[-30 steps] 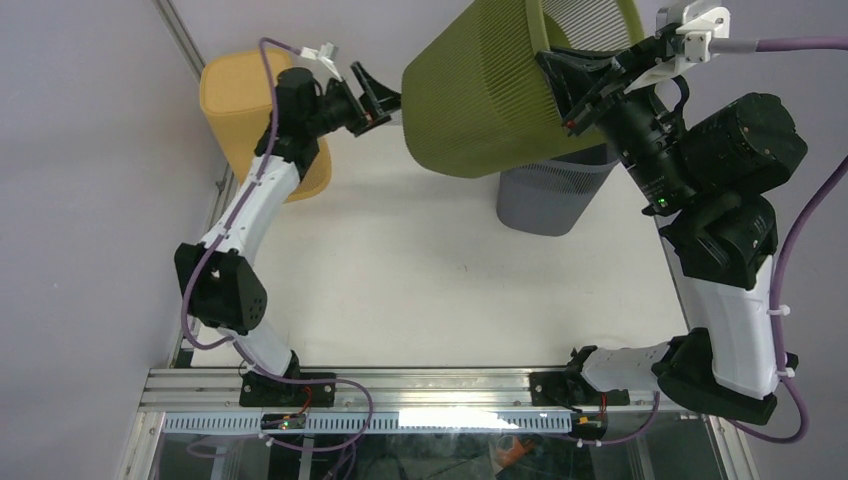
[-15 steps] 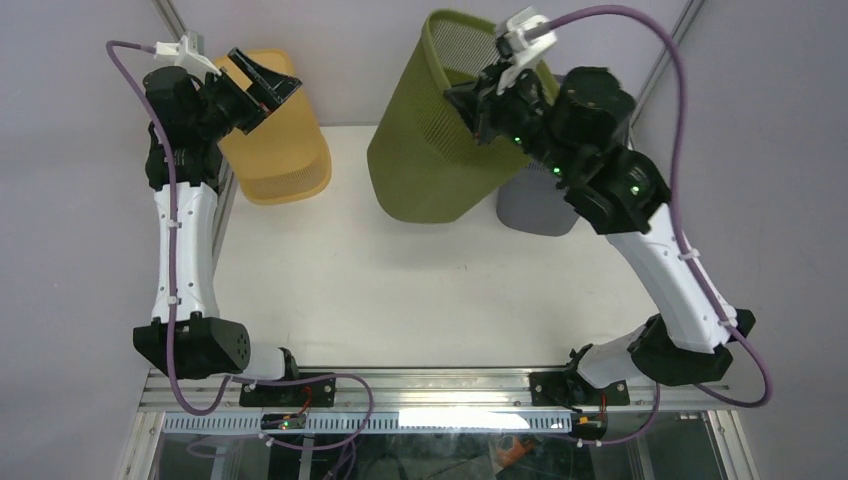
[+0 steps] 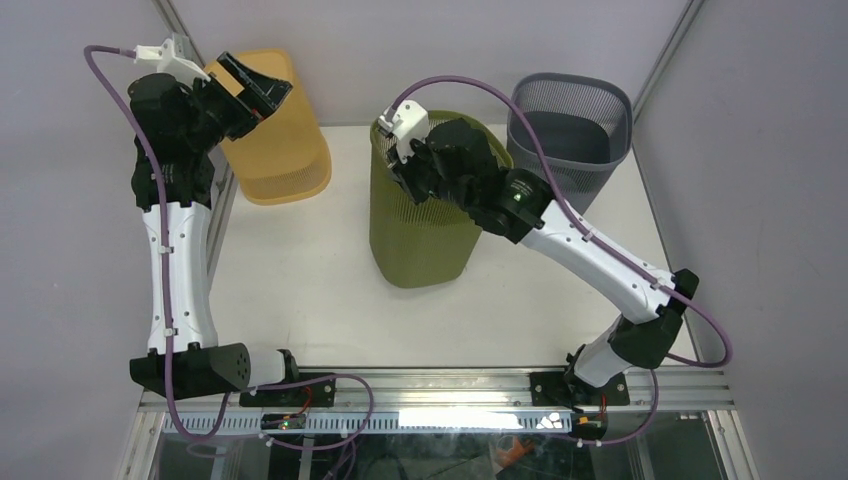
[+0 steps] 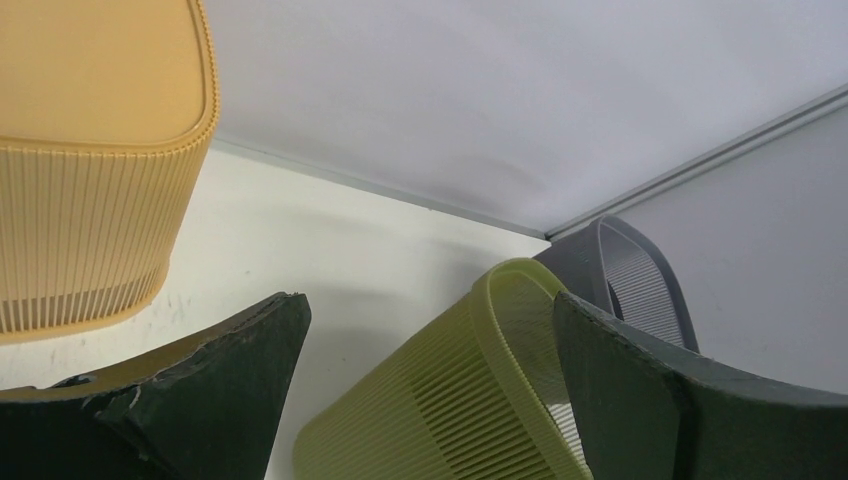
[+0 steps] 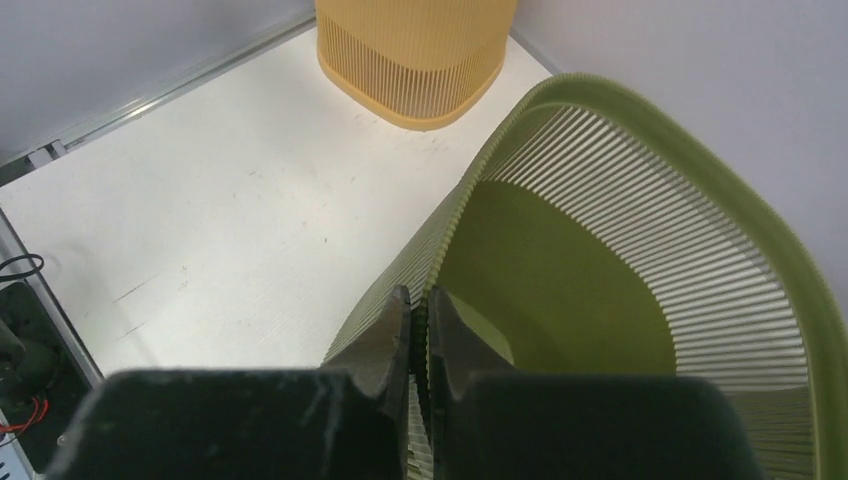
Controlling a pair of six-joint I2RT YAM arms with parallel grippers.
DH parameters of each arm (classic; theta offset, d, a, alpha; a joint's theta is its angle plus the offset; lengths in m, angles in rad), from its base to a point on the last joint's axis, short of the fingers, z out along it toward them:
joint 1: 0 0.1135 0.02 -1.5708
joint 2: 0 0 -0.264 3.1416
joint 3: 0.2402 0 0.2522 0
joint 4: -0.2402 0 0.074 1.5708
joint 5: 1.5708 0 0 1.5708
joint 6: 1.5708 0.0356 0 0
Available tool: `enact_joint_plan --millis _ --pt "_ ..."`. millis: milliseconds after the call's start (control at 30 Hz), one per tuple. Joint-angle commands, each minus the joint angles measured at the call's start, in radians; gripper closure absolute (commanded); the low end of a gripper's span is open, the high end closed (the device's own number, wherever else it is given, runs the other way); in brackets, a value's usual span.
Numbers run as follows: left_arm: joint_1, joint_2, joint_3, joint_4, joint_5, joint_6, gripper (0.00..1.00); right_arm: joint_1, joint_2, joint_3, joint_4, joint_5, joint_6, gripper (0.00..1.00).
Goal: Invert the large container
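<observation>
The right gripper [image 5: 418, 298] is clamped on the wall of the large green container [image 5: 600, 250]. Its wrist camera shows the two fingers [image 5: 385, 335] pressed almost together over the ribbed rim, one outside the wall and the other just inside. In the top view the wrist and its white camera mount cover that grip. The same view shows what the wrist camera cannot: the green container [image 3: 420, 235] hangs below the gripper with its mouth up and its narrower base down on the white table [image 3: 300, 290], so it is not inverted. Beyond the fingertips the wrist view takes in the container's solid green floor. Further off past the rim a yellow container [image 5: 415, 50] stands on the table.

The left gripper [image 4: 425, 300] holds nothing, and its dark fingers [image 4: 215, 395] are spread wide. The top view places the left gripper [image 3: 255, 90] raised, above the yellow container [image 3: 285, 155]. Its wrist camera looks out between the fingers. The green container's rim and slatted side lie ahead and below. The yellow one is off to the left with a closed flat face on top, which the top view does not make plain. A grey container [image 4: 630, 270] shows behind the green rim. From above, that grey container [image 3: 570, 120] stands mouth up at the far side of the right arm, apart from the green one.
</observation>
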Motion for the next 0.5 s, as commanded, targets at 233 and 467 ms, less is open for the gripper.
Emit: enact_joint_plan --millis 233,467 --pt "-0.157 -0.015 0.027 0.017 -0.032 0.063 0.01 -0.002 0.073 0.228 -0.082 0.066 0.014 0.16" --pt "-0.352 0.059 0.15 -0.072 -0.159 0.143 0.01 -0.04 0.012 0.336 -0.217 0.088 0.089 0.04"
